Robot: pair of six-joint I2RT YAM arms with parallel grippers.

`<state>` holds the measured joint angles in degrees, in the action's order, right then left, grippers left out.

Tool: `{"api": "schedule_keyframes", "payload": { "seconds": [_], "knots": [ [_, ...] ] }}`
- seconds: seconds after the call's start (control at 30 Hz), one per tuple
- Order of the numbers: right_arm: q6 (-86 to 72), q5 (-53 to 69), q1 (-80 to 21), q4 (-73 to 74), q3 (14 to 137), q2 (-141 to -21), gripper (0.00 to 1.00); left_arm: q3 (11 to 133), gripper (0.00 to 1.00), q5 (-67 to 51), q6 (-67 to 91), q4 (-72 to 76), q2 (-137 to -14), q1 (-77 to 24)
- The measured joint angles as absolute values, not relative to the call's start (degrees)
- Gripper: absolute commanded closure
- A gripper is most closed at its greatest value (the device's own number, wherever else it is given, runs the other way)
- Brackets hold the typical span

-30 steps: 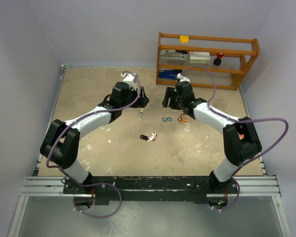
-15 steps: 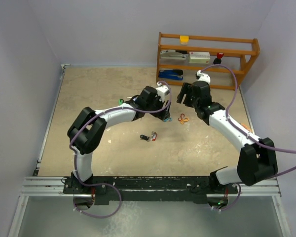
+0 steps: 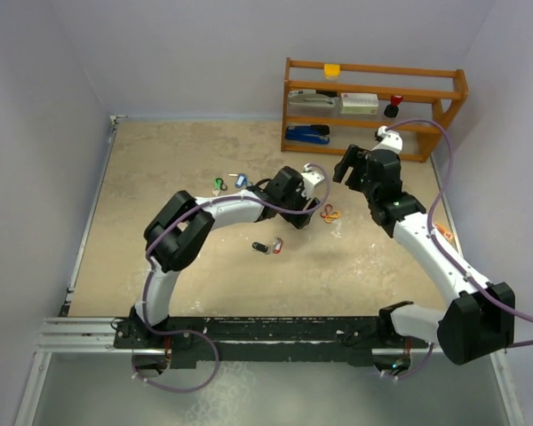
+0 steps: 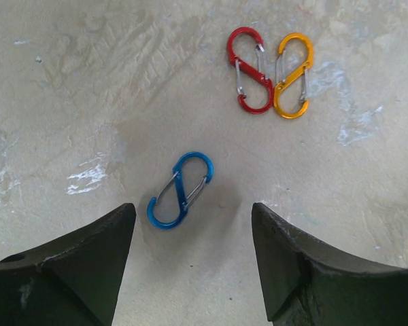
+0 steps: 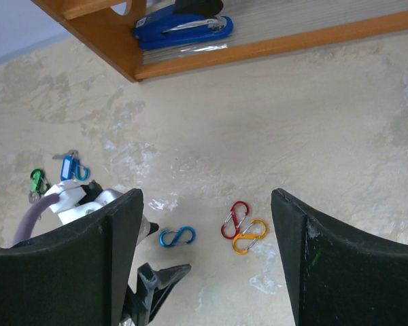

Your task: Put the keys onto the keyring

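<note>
On the mottled tan tabletop (image 3: 160,177), the keys lie scattered. A green-headed key (image 5: 36,181) and a blue-headed key (image 5: 71,168) sit side by side to the left of the left arm's wrist. What look like a black key (image 3: 259,247) and a red key (image 3: 276,246) touch, nearer the arm bases. None is held.

The left gripper (image 4: 190,212), fingers spread, hangs low over a blue S-clip (image 4: 181,189), whose long axis runs diagonally across the gap. A red S-clip (image 4: 248,70) and an orange S-clip (image 4: 292,76) touch just beyond. The left arm appears nearer every key, all lying back of its fingers.

The right gripper (image 5: 204,197) hovers higher, spread and empty, near a wooden shelf (image 5: 292,42) holding a blue stapler (image 5: 183,26). No writing is legible.
</note>
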<state>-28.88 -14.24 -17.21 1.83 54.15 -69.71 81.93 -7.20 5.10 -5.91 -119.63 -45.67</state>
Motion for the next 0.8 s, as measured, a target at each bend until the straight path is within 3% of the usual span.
{"api": "schedule_keyframes", "payload": {
  "seconds": [0.53,0.8],
  "knots": [
    [-28.7,-13.6,-16.4,1.8,53.7,-69.2,0.21,84.0,0.38,-2.7,1.8,-6.9,-122.3,-45.7],
    [-28.7,-13.3,-16.4,1.8,53.1,-69.2,0.21,84.2,0.51,-2.7,1.7,-6.7,-122.5,-45.7]
  ]
}}
